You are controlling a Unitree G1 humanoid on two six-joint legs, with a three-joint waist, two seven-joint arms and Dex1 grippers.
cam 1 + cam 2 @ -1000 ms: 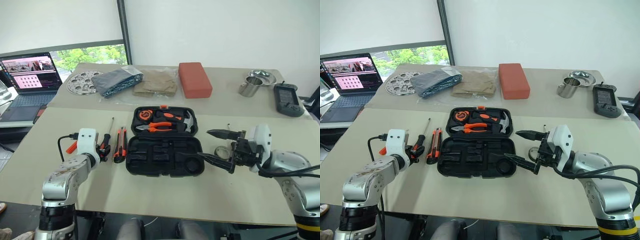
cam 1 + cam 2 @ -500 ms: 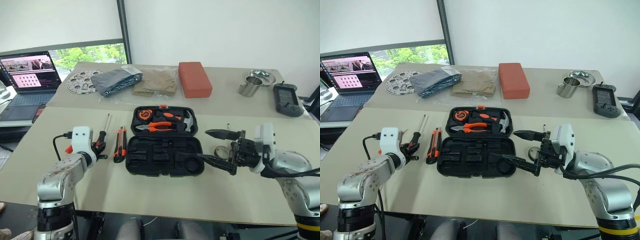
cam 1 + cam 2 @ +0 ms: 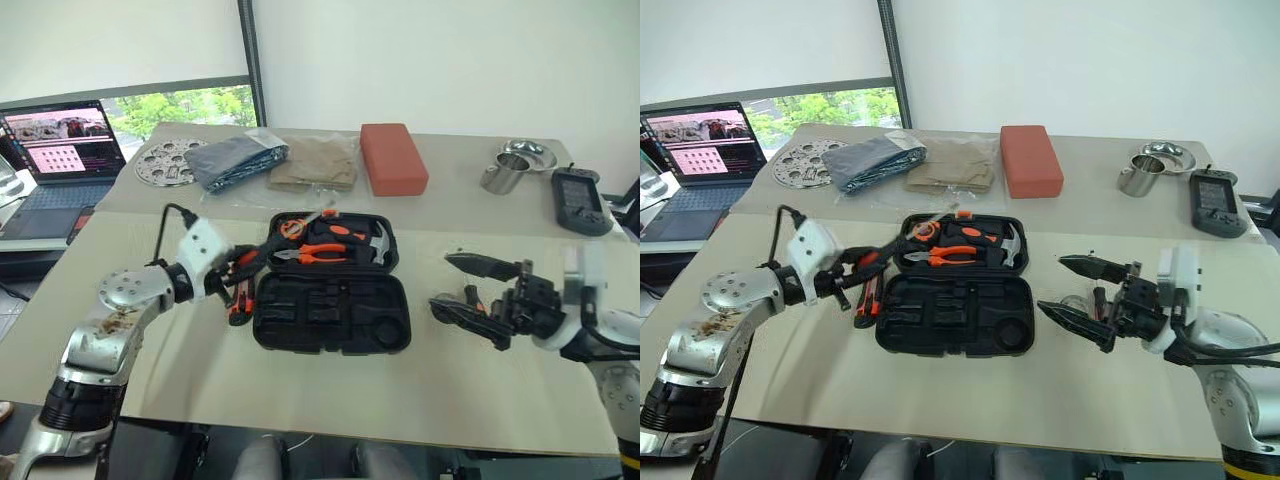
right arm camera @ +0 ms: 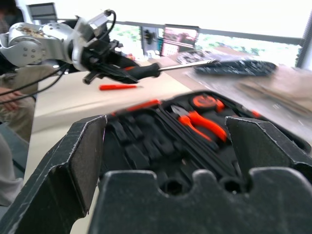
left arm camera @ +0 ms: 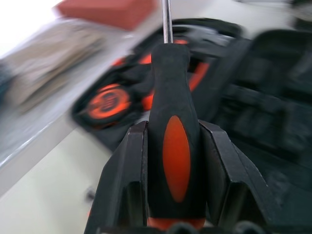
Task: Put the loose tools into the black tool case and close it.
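The black tool case (image 3: pixel 330 312) lies open mid-table; its lid half holds pliers, a hammer and a tape measure, and the near half's slots are bare. My left gripper (image 3: pixel 250 262) is shut on an orange-and-black screwdriver (image 5: pixel 174 146), held above the table at the case's left edge with its shaft pointing over the lid. Below it, a black-and-orange utility knife (image 3: pixel 862 300) lies on the table. A slim orange tool (image 4: pixel 119 87) lies beyond that arm. My right gripper (image 3: pixel 1050 284) is open to the right of the case, with a small tape roll (image 3: pixel 1076 299) just behind its fingers.
Along the back of the table sit a red-orange block (image 3: pixel 393 158), steel cups (image 3: pixel 505 172), a black handheld device (image 3: pixel 575 200), folded cloths (image 3: pixel 235 160) and a perforated metal disc (image 3: pixel 163 160). A laptop (image 3: pixel 55 150) stands at the far left.
My left gripper has lifted the screwdriver off the table and swung right toward the case, turning its wrist. My right gripper has drifted a little to the right, still open.
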